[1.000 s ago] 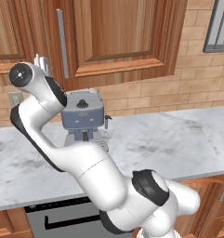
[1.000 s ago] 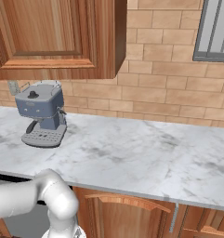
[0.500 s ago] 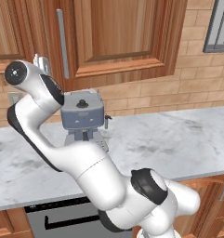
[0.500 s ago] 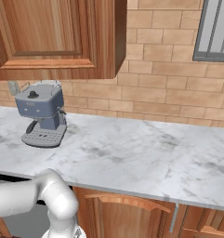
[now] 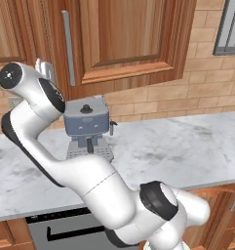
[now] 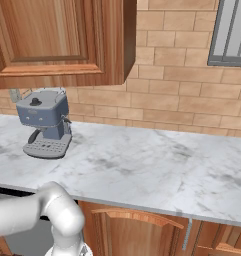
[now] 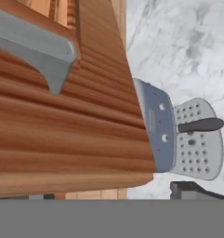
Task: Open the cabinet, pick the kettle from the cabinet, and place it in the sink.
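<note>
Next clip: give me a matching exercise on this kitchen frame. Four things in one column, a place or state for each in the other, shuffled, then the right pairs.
Things
1. reddish-brown wooden wall cabinet
2. long vertical silver bar handle
3. blue-grey espresso machine
4. two-finger gripper

Places or states
A. stands on the white marble counter
B. door slightly ajar
C. raised just left of the handle's lower end, jaws open
D. fixed along the door's left edge

Pairs: 1-B, 2-D, 3-A, 4-C

arm [image 5: 89,180]: glossy white rounded shells | joints: dark bands | wrist cap: black disc, small centre screw
</note>
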You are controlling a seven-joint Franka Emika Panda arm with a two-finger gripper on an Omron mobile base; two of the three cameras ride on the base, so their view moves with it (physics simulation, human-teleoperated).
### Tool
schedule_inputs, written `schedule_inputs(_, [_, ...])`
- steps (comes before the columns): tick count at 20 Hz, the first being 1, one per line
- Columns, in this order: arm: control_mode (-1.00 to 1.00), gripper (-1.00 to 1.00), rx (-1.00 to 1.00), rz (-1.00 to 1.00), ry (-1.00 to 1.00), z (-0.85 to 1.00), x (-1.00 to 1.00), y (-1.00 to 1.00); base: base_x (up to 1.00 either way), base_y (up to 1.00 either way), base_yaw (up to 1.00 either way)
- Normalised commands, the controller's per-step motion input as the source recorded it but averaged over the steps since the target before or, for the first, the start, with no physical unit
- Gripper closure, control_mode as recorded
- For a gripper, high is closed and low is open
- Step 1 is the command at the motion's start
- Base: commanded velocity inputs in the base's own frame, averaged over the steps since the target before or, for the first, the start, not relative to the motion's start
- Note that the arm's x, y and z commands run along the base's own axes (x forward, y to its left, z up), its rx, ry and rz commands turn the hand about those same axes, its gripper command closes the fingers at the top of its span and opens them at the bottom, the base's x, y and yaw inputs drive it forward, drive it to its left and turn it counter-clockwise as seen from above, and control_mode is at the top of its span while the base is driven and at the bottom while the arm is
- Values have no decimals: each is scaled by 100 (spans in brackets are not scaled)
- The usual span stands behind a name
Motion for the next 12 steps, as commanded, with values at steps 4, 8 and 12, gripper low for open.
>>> schedule_inputs(4, [-100,-100,21,-20,-4,1,-41,0,0,0,0])
schedule_inputs(8, [-100,-100,22,-19,0,4,-45,-4,0,0,0])
schedule_inputs(12, [-100,-100,20,-20,0,3,-53,-13,0,0,0])
